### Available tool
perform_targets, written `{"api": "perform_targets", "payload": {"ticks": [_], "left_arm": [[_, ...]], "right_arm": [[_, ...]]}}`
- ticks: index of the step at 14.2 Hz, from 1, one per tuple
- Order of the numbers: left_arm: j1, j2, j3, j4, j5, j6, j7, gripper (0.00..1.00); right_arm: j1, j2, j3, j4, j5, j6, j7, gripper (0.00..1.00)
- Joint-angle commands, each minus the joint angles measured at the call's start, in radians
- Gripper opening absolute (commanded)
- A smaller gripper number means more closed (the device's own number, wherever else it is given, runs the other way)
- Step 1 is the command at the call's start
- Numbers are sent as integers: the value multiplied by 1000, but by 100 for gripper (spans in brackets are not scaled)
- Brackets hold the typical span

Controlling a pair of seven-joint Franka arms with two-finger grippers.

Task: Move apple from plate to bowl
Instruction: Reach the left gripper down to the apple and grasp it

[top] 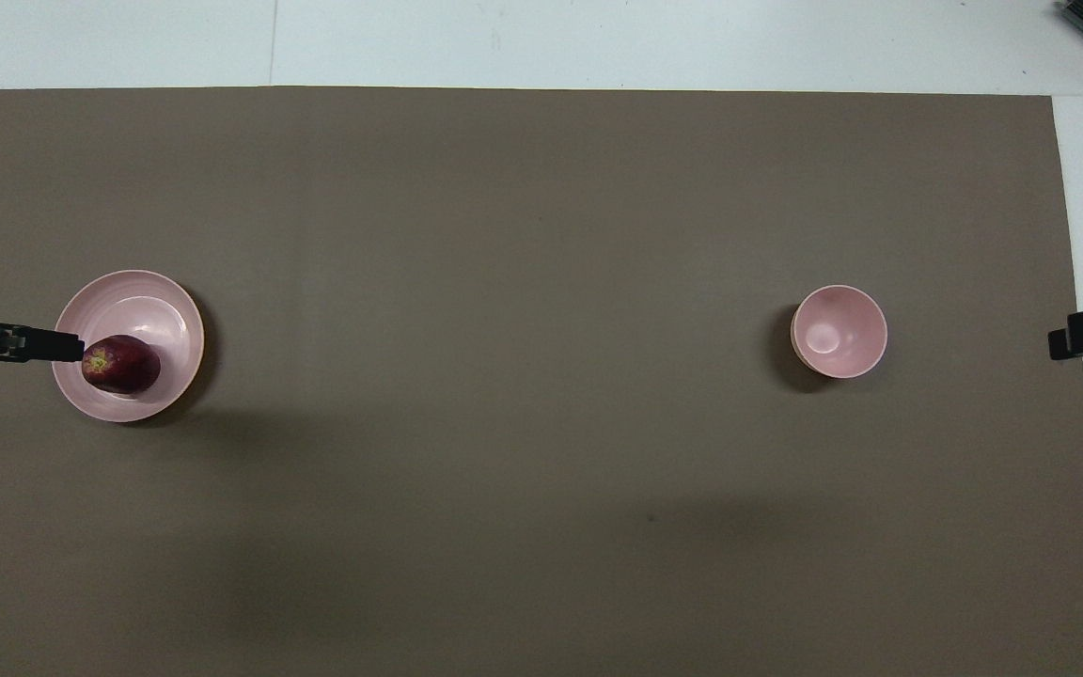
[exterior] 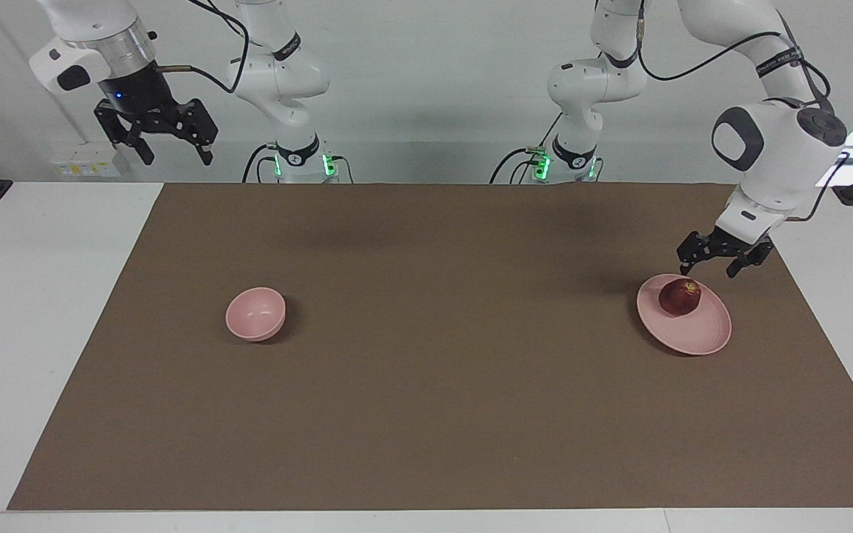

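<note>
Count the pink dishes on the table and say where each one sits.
2. The plate, holding the apple, sits toward the left arm's end; the bowl sits toward the right arm's end. Nothing appears hidden.

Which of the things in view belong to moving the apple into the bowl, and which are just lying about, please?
Belonging to the job:
- apple, lying on the plate
- plate, toward the left arm's end
- bowl, empty, toward the right arm's end
- left gripper, open, well above the plate

Just there:
- brown mat under everything
- right gripper, waiting raised
</note>
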Motion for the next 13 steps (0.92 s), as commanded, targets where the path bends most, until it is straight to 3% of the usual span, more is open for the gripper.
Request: {"api": "perform_targets", "payload": {"ticks": [1,6,11,12,13], "left_arm": [[16,33,-9,-21,-21,56,53,100],[22,63,-9,-71,-37,156,67,100],[23,49,-9,-116,-41,156,65,100],[23,49,-10,-117,-41,155,65,89],[22,49,-10,-116,-47,155,65,56]], "right_arm": [[-17,-6,1,-3,6,-6,-31,100],[-6,-23,3,-28,6,1,-25,100],[-6,-33,3,-42,6,1,-26,100],[-6,-33,1,-42,6,1,-26,100],[-6,-34,3,-43,6,1,-26,100]]}}
